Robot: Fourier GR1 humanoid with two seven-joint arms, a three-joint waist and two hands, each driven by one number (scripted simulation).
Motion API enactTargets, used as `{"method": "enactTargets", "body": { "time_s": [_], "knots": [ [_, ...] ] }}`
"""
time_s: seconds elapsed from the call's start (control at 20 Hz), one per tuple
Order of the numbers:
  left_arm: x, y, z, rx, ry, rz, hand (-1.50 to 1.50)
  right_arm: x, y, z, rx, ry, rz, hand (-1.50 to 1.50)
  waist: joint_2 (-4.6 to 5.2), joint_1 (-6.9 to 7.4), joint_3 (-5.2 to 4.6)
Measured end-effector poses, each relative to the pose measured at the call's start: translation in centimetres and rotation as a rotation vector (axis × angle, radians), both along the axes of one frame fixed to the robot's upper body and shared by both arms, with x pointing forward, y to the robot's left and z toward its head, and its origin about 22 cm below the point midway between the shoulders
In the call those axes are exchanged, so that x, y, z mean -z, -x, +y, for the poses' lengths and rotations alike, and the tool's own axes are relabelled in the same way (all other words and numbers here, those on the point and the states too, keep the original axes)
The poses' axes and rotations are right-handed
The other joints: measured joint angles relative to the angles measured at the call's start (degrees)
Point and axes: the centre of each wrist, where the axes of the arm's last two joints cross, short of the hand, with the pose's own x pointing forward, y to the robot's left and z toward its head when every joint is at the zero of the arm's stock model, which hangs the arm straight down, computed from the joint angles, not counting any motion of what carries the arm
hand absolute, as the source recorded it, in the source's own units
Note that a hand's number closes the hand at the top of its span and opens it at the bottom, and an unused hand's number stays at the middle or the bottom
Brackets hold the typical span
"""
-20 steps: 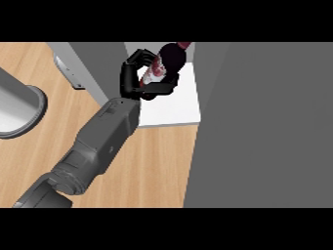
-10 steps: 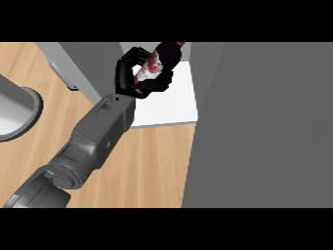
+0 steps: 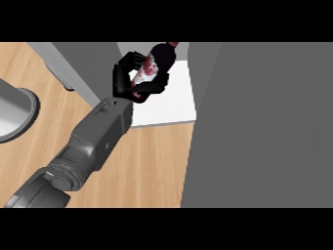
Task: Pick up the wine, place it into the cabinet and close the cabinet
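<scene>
The wine bottle [image 3: 155, 66] is dark with a red and white label. It is tilted, its top pointing to the far right. My left hand [image 3: 133, 83] is shut on it, fingers curled over its left side and thumb below. Bottle and hand hang over the cabinet's white shelf floor [image 3: 170, 108], between the grey side wall [image 3: 90, 68] and the big grey door panel [image 3: 270, 127]. The hand hides the bottle's lower part. My right hand does not show.
A round metal pot [image 3: 3, 114] stands at the left edge on the wooden counter [image 3: 147, 166]. The grey door panel fills the view's right half. My left forearm [image 3: 90, 141] crosses the counter from the lower left.
My left arm has pushed the hand and bottle a little farther to the left. The hold on the bottle is unchanged.
</scene>
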Motion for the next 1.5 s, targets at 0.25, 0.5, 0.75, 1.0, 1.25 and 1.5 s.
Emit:
{"method": "enactTargets", "body": {
  "time_s": [0.25,0.5,0.75,1.0,1.25,1.5],
  "knots": [
    [1.0,0.6,-0.2,0.019,0.137,0.032,1.50,-0.1,0.0,0.4,-0.021,-0.006,-0.002,-1.50,0.16,-0.45,-0.07],
    [2.3,1.4,0.0,0.042,0.250,0.066,1.50,-0.2,0.0,0.3,-0.018,-0.012,-0.007,-1.50,0.20,-0.90,-0.04],
    [3.7,2.3,0.5,0.046,0.310,0.081,1.50,-0.3,0.0,0.6,-0.042,-0.007,-0.009,-1.50,0.14,-2.01,-0.07],
    [5.5,3.5,1.3,0.046,0.348,0.103,1.50,0.1,-0.1,0.8,-0.062,-0.009,0.000,-1.50,0.09,-2.93,-0.09],
    [6.9,4.5,1.9,0.039,0.362,0.128,1.50,0.1,-0.2,0.9,-0.075,-0.015,-0.004,-1.50,0.14,-4.05,-0.12],
    [7.9,5.4,2.3,0.015,0.351,0.137,1.50,0.0,-0.4,1.0,-0.097,-0.019,-0.010,-1.50,0.20,-4.88,-0.17]
  ]
}}
